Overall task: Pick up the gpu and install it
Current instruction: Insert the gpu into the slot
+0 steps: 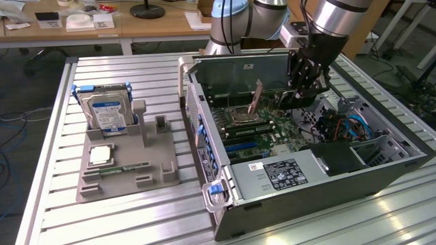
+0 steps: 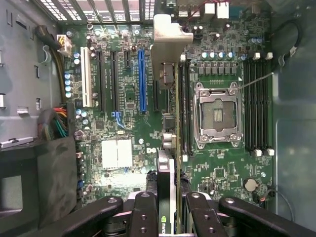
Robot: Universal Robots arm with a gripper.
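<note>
Exterior view's left: grey holder point(image 1: 160, 176) on the slatted table point(image 1: 136, 76) carries an upright hard drive point(image 1: 109, 115) and a flat memory stick point(image 1: 126, 167). Middle: open computer case point(image 1: 307, 178). Inside it the gpu point(image 1: 256, 99) stands on edge, slightly tilted, above the motherboard point(image 2: 123, 98). Wrist view: gpu point(image 2: 168, 123) lies between blue slot point(image 2: 142, 79) and processor socket point(image 2: 217, 113), silver bracket toward the vented wall. It is not seated. Right: gripper point(image 1: 299, 97), point(image 2: 168, 202), fingers point(image 2: 145, 210) pinched narrowly on the card's near end.
</note>
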